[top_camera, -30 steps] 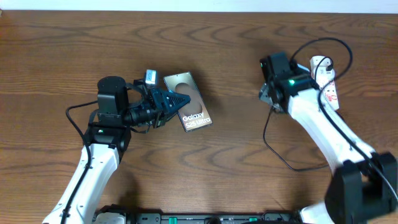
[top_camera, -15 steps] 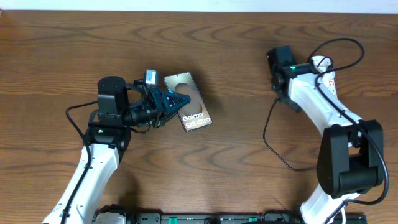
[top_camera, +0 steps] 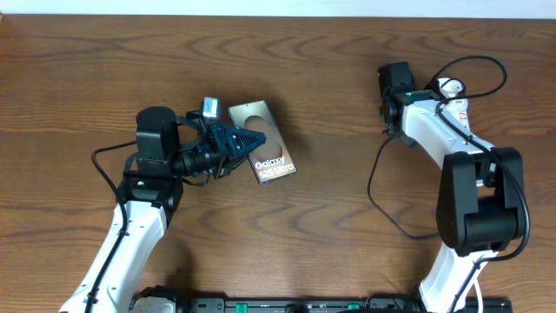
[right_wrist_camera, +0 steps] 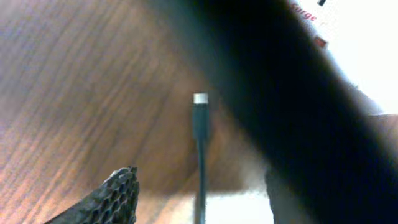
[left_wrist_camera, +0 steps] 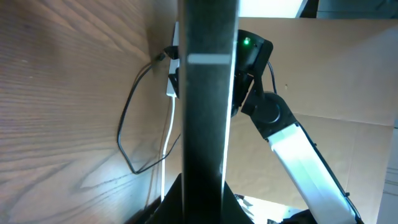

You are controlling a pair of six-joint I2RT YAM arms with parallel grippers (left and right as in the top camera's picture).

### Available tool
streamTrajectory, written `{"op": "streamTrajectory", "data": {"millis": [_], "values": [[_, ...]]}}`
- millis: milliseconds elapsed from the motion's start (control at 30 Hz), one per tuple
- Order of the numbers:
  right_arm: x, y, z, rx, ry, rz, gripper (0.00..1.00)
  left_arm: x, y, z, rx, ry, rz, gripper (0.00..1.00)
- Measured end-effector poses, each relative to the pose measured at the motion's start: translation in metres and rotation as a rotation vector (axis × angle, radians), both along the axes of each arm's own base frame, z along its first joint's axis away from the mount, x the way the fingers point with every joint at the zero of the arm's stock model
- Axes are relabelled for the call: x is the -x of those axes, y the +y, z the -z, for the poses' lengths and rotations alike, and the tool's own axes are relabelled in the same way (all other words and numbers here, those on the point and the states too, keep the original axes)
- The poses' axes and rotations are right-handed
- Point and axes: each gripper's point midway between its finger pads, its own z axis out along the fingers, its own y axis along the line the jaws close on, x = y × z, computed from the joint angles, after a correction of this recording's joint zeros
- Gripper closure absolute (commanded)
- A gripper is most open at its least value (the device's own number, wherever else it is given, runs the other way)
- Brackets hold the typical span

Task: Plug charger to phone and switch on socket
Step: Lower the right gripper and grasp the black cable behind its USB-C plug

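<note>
On the wood-grain bench (top_camera: 339,52), white strip (top_camera: 278,7) along the far edge.
phone (top_camera: 269,152) is held up mid-left, left jaws closed on its edge; right jaws apart (charger (right_wrist_camera: 200,118) plug between them) beside socket (right_wrist_camera: 367,56).

Dark wood-grain table (top_camera: 330,87), pale strip (top_camera: 261,7) along its far edge, tan board (left_wrist_camera: 354,74) beyond

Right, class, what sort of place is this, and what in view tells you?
Probably a robotics test bench, not a home: a left arm and right arm work at a wood-grain table, a Galaxy phone is held above it, and cardboard panels show beyond it.
</note>
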Motion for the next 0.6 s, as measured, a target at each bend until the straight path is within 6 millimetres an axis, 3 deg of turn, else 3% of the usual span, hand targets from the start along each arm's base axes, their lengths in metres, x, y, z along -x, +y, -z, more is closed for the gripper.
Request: {"op": "streamTrajectory", "data": {"millis": [200, 333, 600], "values": [[-0.022, 0.001, -0.01, 0.069, -0.048, -0.104, 0.34, -0.001, 0.001, 0.001, -0.005, -0.001, -0.009, 0.94], [-0.037, 0.014, -0.019, 0.148, -0.043, -0.272, 0.28, -0.004, 0.002, 0.002, -0.014, -0.002, -0.026, 0.93], [-0.038, 0.044, -0.02, 0.264, 0.059, -0.544, 0.13, -0.007, 0.004, 0.004, -0.024, -0.002, -0.046, 0.93]]}}
